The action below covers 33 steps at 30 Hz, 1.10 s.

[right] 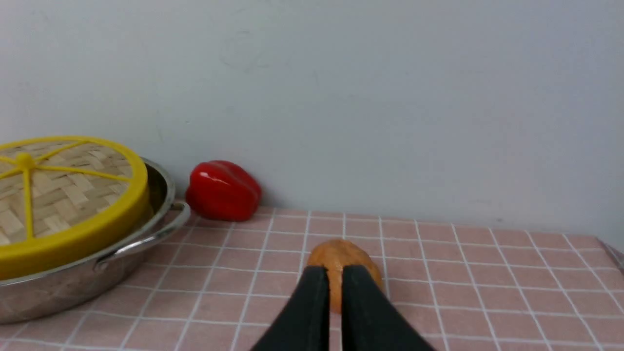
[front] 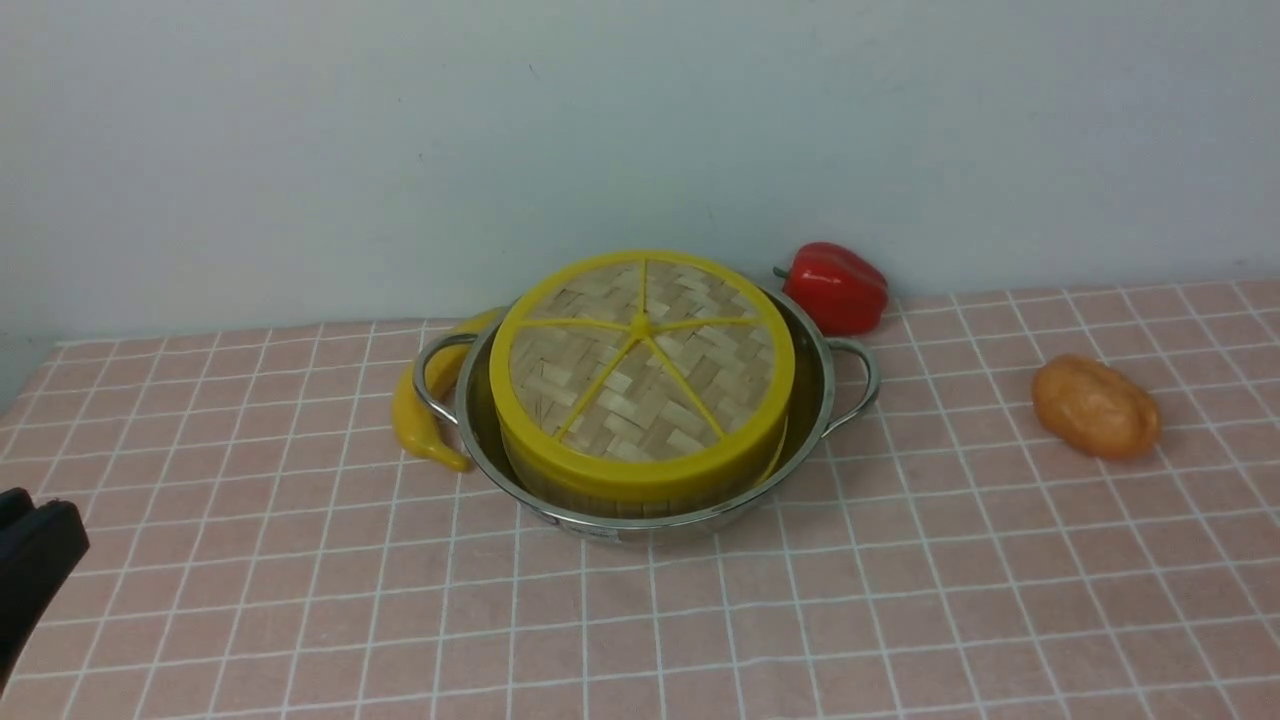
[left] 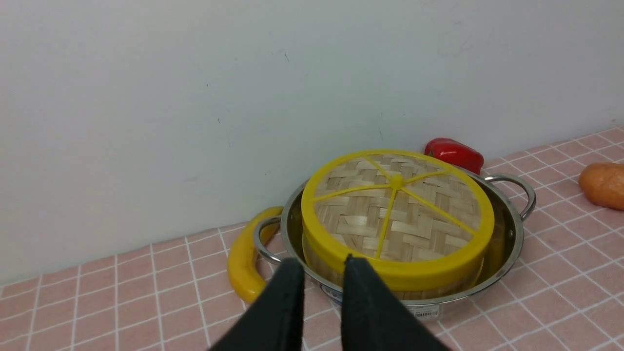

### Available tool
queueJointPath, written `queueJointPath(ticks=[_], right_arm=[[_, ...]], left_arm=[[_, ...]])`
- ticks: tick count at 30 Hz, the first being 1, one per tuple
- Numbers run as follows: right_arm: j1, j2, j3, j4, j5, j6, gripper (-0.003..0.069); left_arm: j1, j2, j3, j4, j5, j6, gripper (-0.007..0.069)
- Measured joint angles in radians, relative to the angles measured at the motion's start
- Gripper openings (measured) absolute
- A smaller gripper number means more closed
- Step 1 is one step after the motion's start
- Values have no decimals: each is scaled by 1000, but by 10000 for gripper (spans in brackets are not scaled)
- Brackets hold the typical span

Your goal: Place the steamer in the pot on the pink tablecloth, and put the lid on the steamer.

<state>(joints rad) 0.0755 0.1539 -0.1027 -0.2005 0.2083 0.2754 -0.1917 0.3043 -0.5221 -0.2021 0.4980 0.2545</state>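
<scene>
We see the lid [front: 640, 365] on the steamer [front: 600, 492] inside the pot [front: 815, 400] on the pink tablecloth [front: 900, 600]. The left gripper [left: 323, 265] and right gripper [right: 334, 273] hold nothing, jaws slightly apart, seemingly.

Open pink tablecloth [front: 640, 640] spreads in front of the pot [front: 815, 400]; a banana [front: 420, 420] hugs its left handle, a red pepper [front: 838, 287] crowds behind, a potato [front: 1095, 408] lies well right.

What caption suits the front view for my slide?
Lid covers the steamer inside the pot on the pink tablecloth, amid toy vegetables.
</scene>
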Motion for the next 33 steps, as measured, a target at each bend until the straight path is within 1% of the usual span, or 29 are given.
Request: queueJointPath(ticks=[6, 12, 27, 30, 32, 33], right_arm=[[-33, -147, 108, 9, -4, 32, 99], [-33, -144, 110, 11, -22, 71, 123], [-33, -139, 111, 12, -25, 82, 183], [-33, -137, 111, 12, -26, 83, 194], [-33, -137, 111, 12, -26, 83, 201], [-33, -137, 111, 12, -26, 83, 203]], left_arm=[[0, 0, 0, 0, 1, 0, 138], [0, 0, 0, 0, 1, 0, 145], [0, -1, 1, 1, 0, 0, 162], [35, -48, 28, 41, 0, 40, 170], [107, -116, 88, 78, 0, 64, 170], [113, -123, 88, 82, 0, 66, 170]])
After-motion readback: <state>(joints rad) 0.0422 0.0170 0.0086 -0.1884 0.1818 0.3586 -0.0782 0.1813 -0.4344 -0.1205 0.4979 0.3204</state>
